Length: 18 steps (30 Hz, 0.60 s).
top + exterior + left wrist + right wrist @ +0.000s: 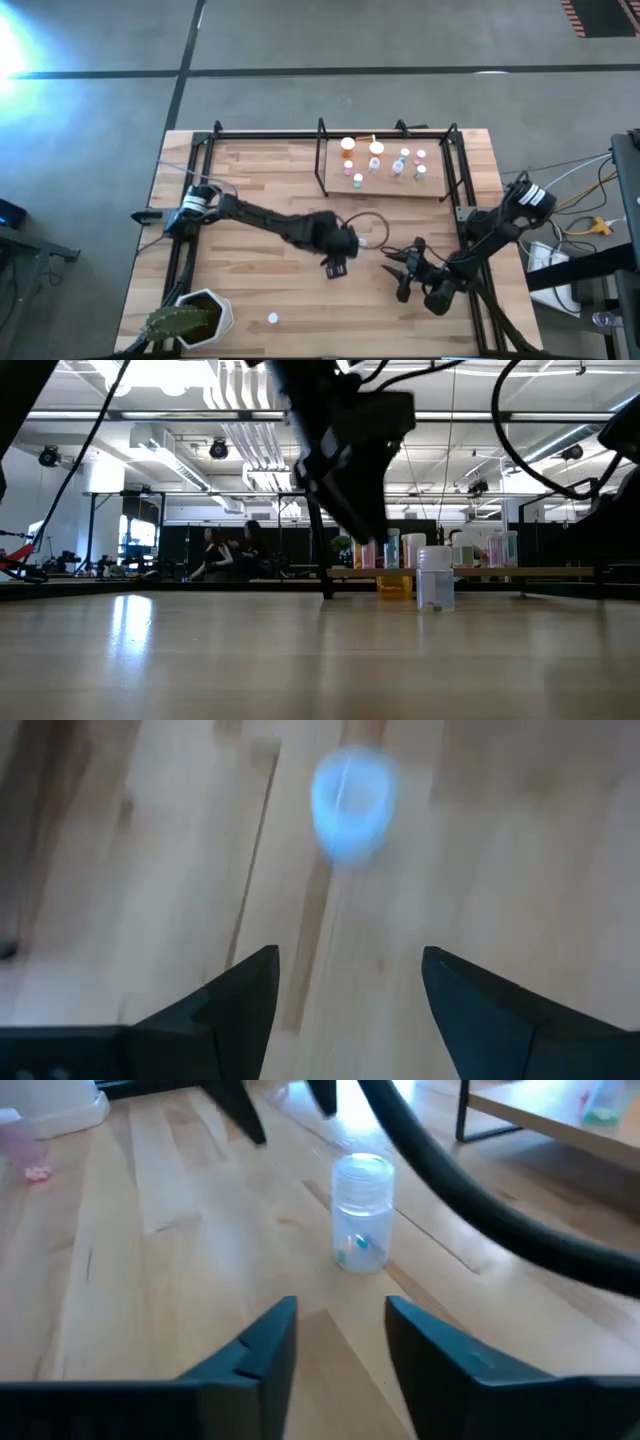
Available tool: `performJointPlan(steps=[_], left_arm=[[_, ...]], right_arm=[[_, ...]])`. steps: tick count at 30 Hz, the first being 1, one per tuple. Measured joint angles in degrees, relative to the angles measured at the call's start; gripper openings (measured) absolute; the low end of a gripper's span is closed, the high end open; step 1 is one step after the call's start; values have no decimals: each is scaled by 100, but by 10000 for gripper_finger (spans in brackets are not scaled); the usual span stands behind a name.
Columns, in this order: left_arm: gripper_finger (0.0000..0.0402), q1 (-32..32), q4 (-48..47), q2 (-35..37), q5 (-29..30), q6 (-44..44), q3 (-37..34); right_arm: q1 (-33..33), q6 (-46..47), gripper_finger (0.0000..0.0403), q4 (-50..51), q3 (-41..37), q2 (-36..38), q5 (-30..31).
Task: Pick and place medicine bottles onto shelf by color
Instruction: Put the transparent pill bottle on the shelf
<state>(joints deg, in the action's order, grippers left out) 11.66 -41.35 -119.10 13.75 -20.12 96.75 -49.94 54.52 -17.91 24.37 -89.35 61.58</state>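
A small clear bottle with a pale cap (pixel 362 1210) stands upright on its base on the wooden table, seen also in the high view (pixel 362 241) and the low view (pixel 435 575). My right gripper (pixel 340 1315) is open, low and nearly level, a short way to the bottle's right (pixel 400 272), with nothing between its fingers. My left gripper (pixel 350 960) is open and slants down above the table (pixel 335 265); a blurred pale bottle top (pixel 352 800) shows ahead of its fingers. The shelf (pixel 385 186) at the far end bears several bottles (pixel 376 150).
A white pot with a cactus (pixel 195 318) sits at the near left corner, and a small lone bottle (pixel 272 318) stands beside it. A black cable loop (pixel 366 214) hangs over the table's middle. Black frame rods (pixel 460 180) edge the table. People (pixel 230 550) are far behind.
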Motion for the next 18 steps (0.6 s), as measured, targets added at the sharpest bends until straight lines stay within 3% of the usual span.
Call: performJointPlan(steps=[4, 10, 18], left_arm=[[229, 324, 405, 3, 526, -535, -576], [229, 565, 1325, 10, 602, -1099, -1409], [229, 565, 2213, 75, 629, -1121, -2045]], right_arm=[[314, -748, 203, -423, 260, -357, -1], [885, -1474, 263, -359, 701, -613, 2], [1583, -1484, 263, -350, 828, -412, -618]])
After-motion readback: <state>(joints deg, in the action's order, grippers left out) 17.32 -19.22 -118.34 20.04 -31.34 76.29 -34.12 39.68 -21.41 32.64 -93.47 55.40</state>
